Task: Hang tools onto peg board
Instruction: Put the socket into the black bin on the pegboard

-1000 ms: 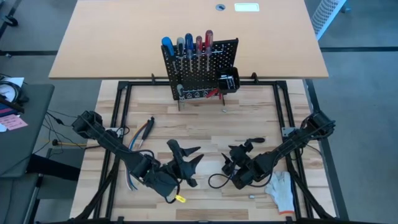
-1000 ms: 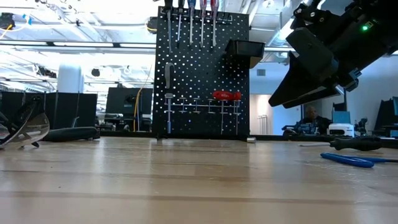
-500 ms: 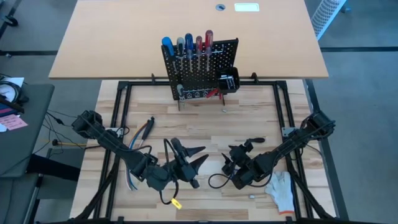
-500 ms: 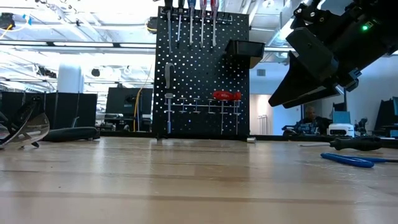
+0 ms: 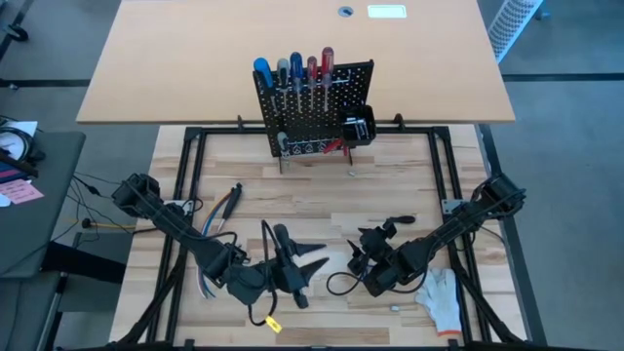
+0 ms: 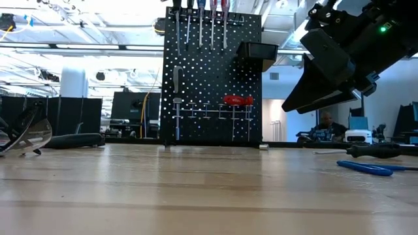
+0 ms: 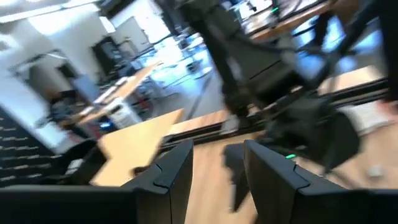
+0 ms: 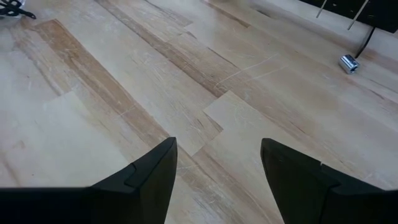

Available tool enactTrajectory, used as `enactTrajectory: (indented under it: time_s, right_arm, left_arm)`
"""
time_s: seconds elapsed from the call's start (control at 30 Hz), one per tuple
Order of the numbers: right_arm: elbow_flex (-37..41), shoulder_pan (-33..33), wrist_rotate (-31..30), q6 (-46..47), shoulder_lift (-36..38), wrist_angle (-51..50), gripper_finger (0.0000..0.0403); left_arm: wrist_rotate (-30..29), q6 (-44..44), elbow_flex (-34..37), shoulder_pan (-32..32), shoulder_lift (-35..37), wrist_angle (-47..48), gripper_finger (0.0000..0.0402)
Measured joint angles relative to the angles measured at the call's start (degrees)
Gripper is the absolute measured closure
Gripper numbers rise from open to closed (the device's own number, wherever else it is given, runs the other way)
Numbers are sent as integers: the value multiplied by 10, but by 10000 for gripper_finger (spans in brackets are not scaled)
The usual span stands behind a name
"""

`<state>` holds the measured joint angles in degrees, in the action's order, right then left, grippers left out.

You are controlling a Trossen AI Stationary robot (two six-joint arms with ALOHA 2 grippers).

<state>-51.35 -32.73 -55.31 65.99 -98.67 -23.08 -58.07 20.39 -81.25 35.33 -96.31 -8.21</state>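
Swinging round over the last second, the left gripper [image 5: 310, 261] now points toward the right arm near the front of the wooden table [image 5: 322, 200], its fingers [image 7: 171, 171] apart with nothing between them; everything else lies as it did. The right gripper [image 5: 382, 232] hovers just beside it, fingers [image 8: 149, 174] spread wide over bare boards and likewise empty.

At the table's far edge stands the peg board [image 5: 317, 112], already carrying much of its load: a row of screwdrivers [image 5: 292, 73] with blue, grey and red handles hangs along the top, a red T-handled tool sits lower down, and a small black bin [image 6: 257, 53] is fixed to one side.

Work remains. A dark-handled tool [image 5: 229, 205] lies on the boards near the left arm, and the low view shows a black-handled screwdriver [image 6: 372, 151] and a blue tool [image 6: 366, 168] flat on the surface. A small metal bit [image 8: 348, 62] rests near the board's foot. A white glove [image 5: 444, 292] lies by the right arm. Judging by this, the job looks well past halfway, with several loose tools left to collect and no pick-up yet under way.
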Motion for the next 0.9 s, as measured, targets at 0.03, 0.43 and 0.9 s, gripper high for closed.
enactTrajectory:
  time_s: [0.03, 0.43, 0.9]
  right_arm:
    - [0, 0, 0, 0, 0, 0, 163]
    - [-10, 3, 58, 5, 2, 71, 163]
    - [-52, -225, 285, -51, 86, 14, 163]
  left_arm:
    - [17, -12, 0, 1, 0, 0, 265]
    - [153, -125, 0, -2, -33, 67, 265]
    - [115, -251, 121, 32, -40, 41, 265]
